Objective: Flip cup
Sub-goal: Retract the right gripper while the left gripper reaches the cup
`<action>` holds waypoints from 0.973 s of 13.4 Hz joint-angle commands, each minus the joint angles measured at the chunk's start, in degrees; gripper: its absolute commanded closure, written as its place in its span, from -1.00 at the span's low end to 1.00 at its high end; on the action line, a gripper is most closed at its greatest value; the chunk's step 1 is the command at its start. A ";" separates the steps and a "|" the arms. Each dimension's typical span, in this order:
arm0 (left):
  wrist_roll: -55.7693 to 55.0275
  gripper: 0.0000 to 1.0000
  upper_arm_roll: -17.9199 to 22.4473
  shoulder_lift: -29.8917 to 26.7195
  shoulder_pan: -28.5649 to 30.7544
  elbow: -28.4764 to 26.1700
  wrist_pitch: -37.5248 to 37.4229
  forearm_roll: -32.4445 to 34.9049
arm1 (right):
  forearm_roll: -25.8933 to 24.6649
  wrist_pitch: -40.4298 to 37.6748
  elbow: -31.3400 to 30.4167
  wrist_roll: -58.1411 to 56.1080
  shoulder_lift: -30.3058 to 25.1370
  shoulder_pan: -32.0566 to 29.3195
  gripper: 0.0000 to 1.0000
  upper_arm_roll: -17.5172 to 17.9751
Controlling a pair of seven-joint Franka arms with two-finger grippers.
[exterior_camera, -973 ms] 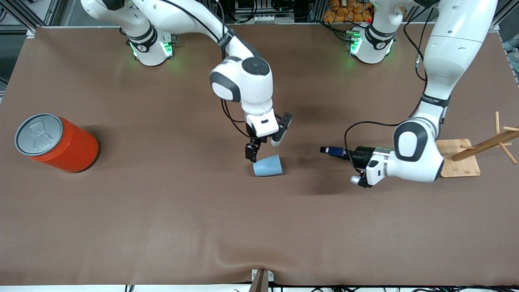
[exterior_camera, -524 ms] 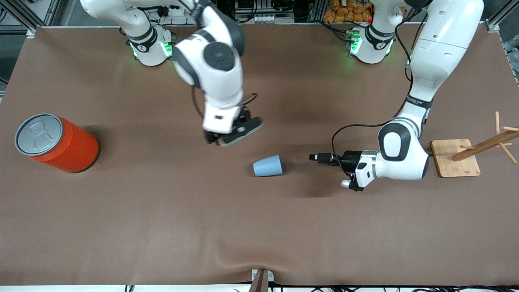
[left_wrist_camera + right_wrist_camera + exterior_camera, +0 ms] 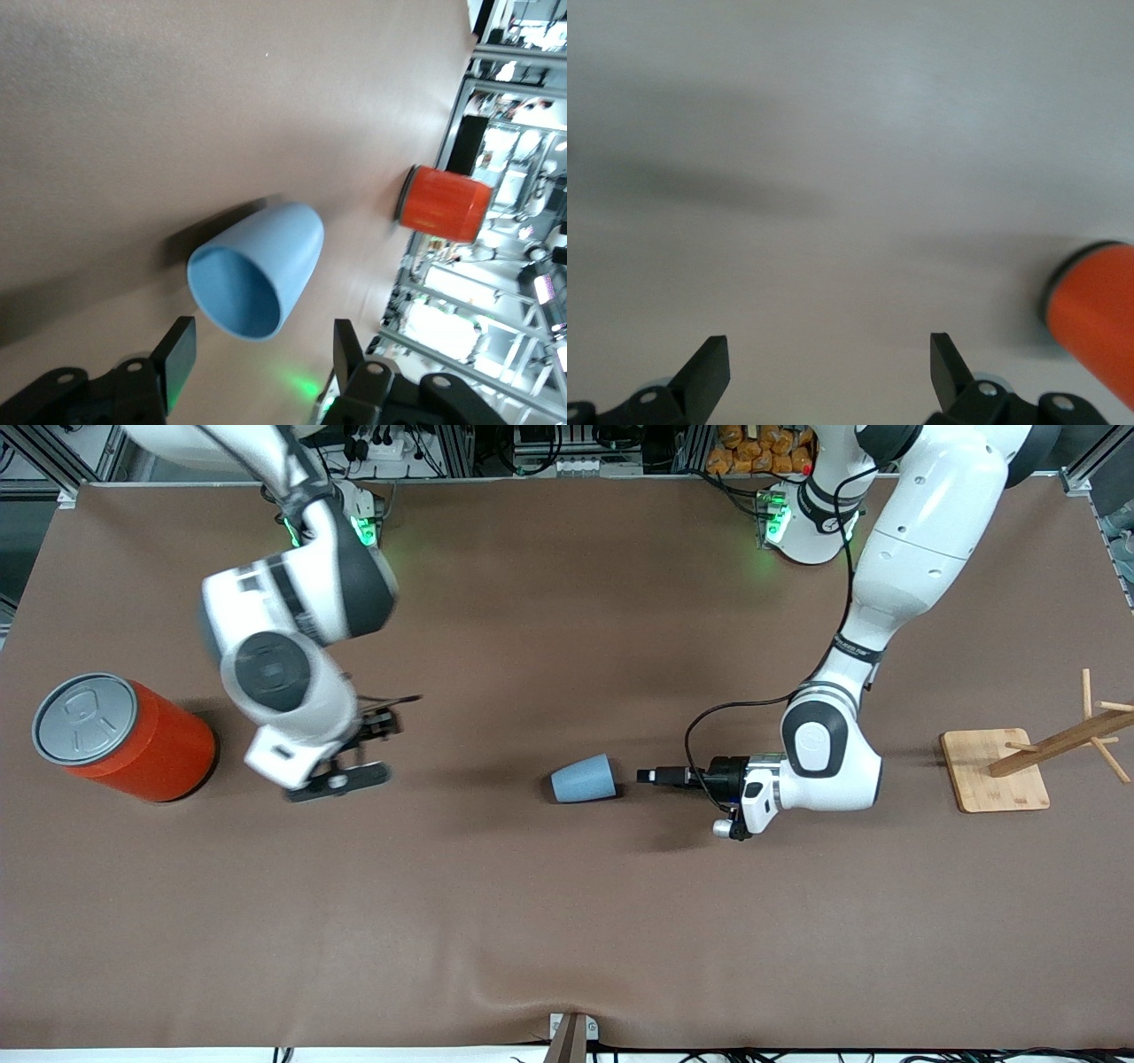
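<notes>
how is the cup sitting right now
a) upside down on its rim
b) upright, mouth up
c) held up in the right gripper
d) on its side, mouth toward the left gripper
d: the cup lies on its side on the table, its open mouth facing the open left gripper close beside it, as the left wrist view shows; neither gripper holds it.

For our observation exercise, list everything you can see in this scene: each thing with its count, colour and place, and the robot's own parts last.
cup: one, light blue, lying on its side mid-table, mouth toward the left arm's end.
can: one, orange with grey lid, at the right arm's end.
wooden rack: one, pale wood, at the left arm's end.
table: one, brown cover.
left gripper: one, black, open, low beside the cup's mouth.
right gripper: one, black, open, between can and cup.
</notes>
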 commanded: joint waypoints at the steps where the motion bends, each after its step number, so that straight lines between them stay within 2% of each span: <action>1: 0.56 -0.40 0.17 0.17 -1.68 -1.47 2.44 -6.63 | 1.28 0.56 -7.36 -1.29 -7.58 -5.45 -1.00 1.18; 4: 0.39 -0.39 0.17 1.23 -5.54 -3.04 7.35 -11.22 | 1.37 3.54 -11.84 -4.61 -12.85 -10.28 -1.00 1.18; 6: -0.49 -0.36 0.17 1.05 -6.43 -4.89 8.07 -13.59 | 1.63 11.86 -20.25 -11.37 -18.99 -14.24 -1.00 1.27; 8: -2.41 -0.36 0.17 1.05 -6.69 -5.16 8.16 -15.44 | 5.40 17.69 -26.95 -15.95 -24.62 -16.79 -1.00 1.01; 11: -4.27 -0.36 0.17 0.96 -9.32 -4.81 10.08 -18.95 | 5.42 17.27 -24.88 -29.36 -25.61 -21.01 -1.00 0.83; 13: -4.27 -0.36 0.17 0.96 -10.73 -5.33 11.85 -19.58 | 5.24 11.25 -18.32 -34.25 -25.09 -22.60 -1.00 0.83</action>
